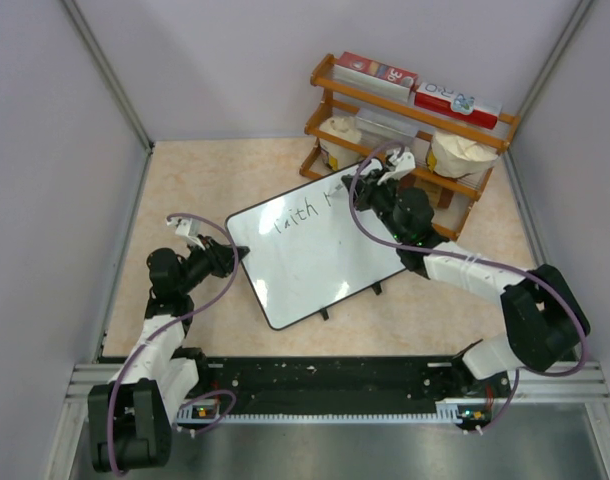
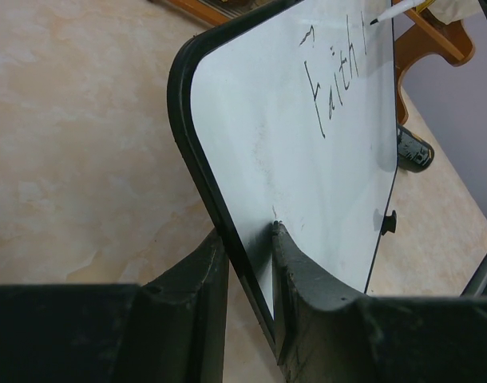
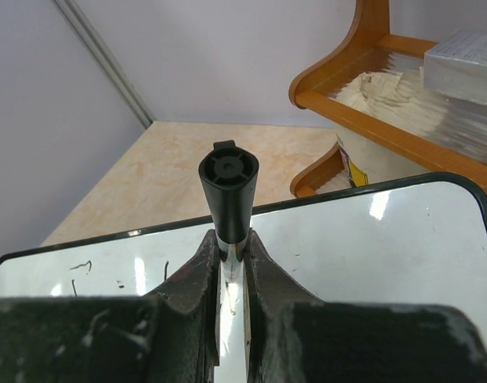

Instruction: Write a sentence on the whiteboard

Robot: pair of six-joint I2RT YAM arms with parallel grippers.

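Note:
The whiteboard [image 1: 315, 255] lies tilted on the table, white with a thin black rim. My left gripper [image 1: 240, 255] is shut on its near-left edge; in the left wrist view the fingers [image 2: 295, 263] pinch the rim [image 2: 197, 159] between them. The sentence [image 2: 335, 92] reads "Faith" in thin black strokes, with a further mark beside it [image 1: 332, 200]. My right gripper [image 1: 380, 188] hovers over the board's far corner, shut on a marker [image 3: 228, 187] with a black end. The marker tip [image 2: 385, 16] touches the board after the word.
A wooden rack [image 1: 405, 130] stands right behind the board, holding red-and-white boxes [image 1: 377, 70] and white tubs [image 1: 463, 152]. Small black feet [image 1: 375, 290] line the board's near-right edge. Grey walls close in the table on three sides.

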